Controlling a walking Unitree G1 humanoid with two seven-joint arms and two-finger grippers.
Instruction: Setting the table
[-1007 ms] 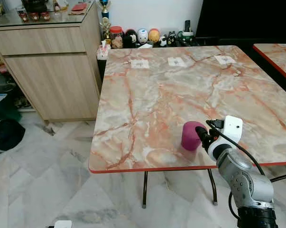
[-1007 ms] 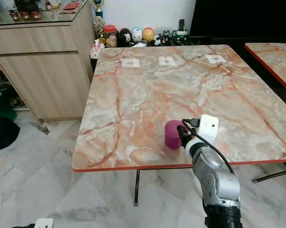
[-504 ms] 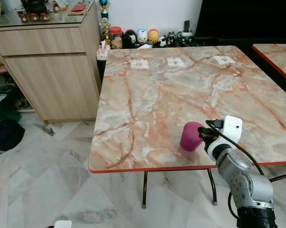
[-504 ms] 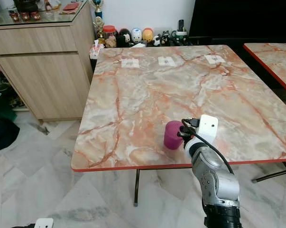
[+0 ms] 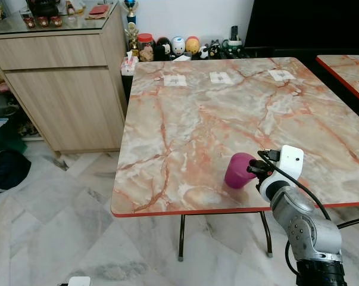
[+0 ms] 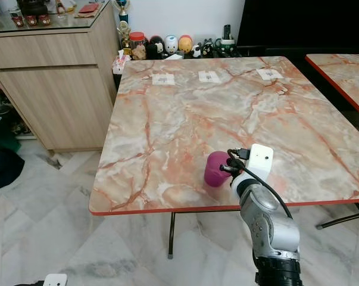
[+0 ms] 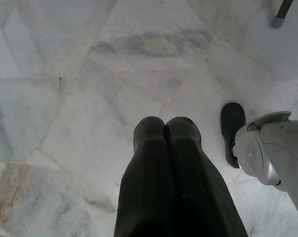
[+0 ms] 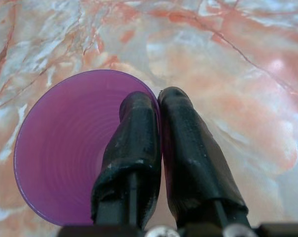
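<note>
One purple cup [image 5: 239,170] stands on the marble table [image 5: 191,119] near its front edge, at about five o'clock from the tabletop's middle. Its long axis leans slightly off vertical, mouth opening upward and tipped toward the right gripper [image 8: 158,106], base on the stone. In the right wrist view the open mouth faces the camera, one black finger [image 8: 134,143] inside the cup and the other outside, the two pressed together on the rim wall between them, so the cup is pinched at its right side. The silver right arm [image 5: 298,220] rises from below the table edge at the cup's four o'clock. Three small white cards [image 5: 221,77] lie in a row at the table's far side, at twelve o'clock. Beyond them stand small figurines [image 5: 178,45], and a wooden cabinet [image 5: 60,83] sits at ten o'clock. The left gripper [image 7: 166,126] hangs over the pale floor tiles [image 7: 64,74], fingers pressed together on nothing.
</note>
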